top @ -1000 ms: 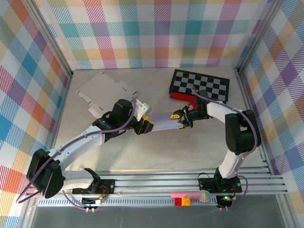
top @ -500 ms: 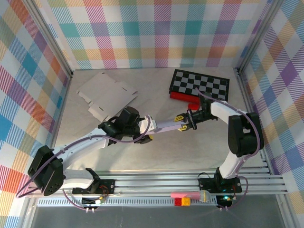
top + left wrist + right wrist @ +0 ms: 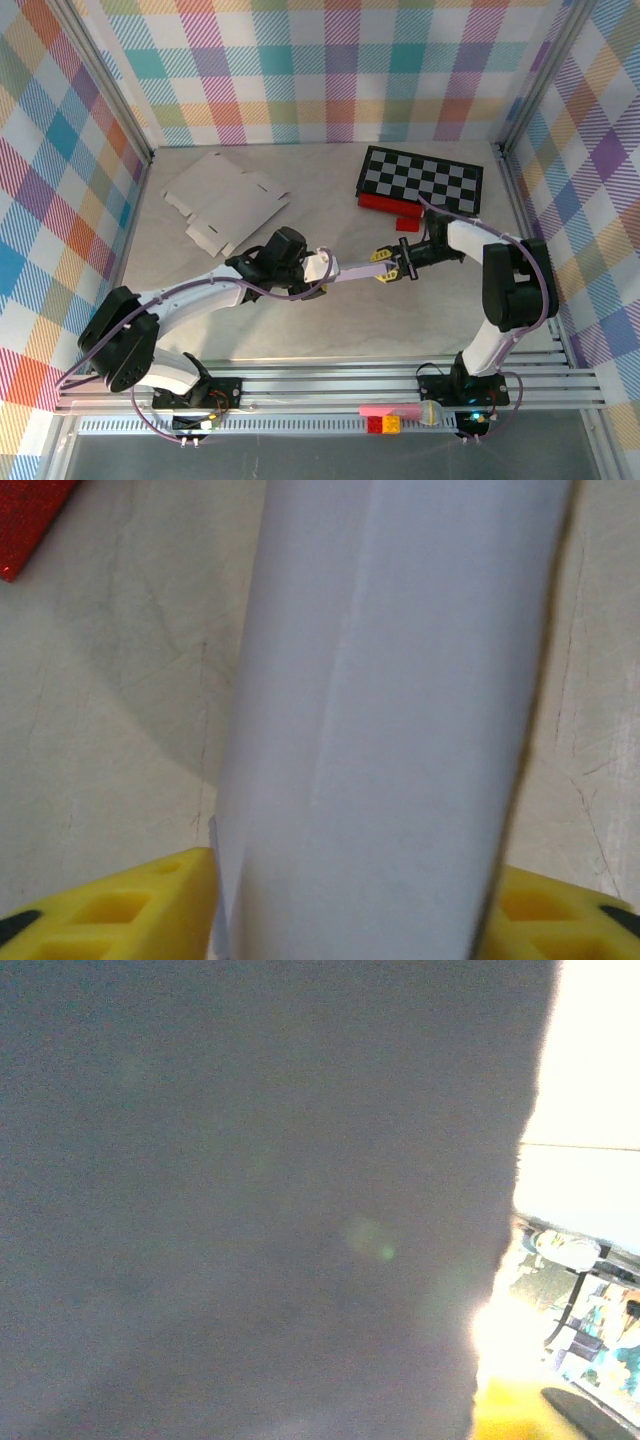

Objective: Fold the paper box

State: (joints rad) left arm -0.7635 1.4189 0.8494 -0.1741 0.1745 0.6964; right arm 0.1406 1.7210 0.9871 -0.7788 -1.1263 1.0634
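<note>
The paper box [image 3: 352, 268] is a narrow pale lavender piece held just above the middle of the table, between the two arms. My left gripper [image 3: 322, 268] is shut on its left end. In the left wrist view the box [image 3: 390, 700] runs up the frame, and a yellow finger [image 3: 150, 910] presses on each side. My right gripper [image 3: 386, 265] is shut on the right end, with one yellow fingertip above the box and one below. In the right wrist view the box [image 3: 250, 1200] is a dark surface close to the lens, with one yellow finger [image 3: 505, 1415] at the bottom right.
Flat unfolded cardboard sheets [image 3: 225, 200] lie at the back left. A black-and-white checkerboard [image 3: 422, 178] sits at the back right, with a red box [image 3: 390, 205] against its near edge. Plaid walls enclose the table on three sides.
My left gripper has moved down and turned. The box now looks narrower, more edge-on. The right gripper has shifted slightly right.
</note>
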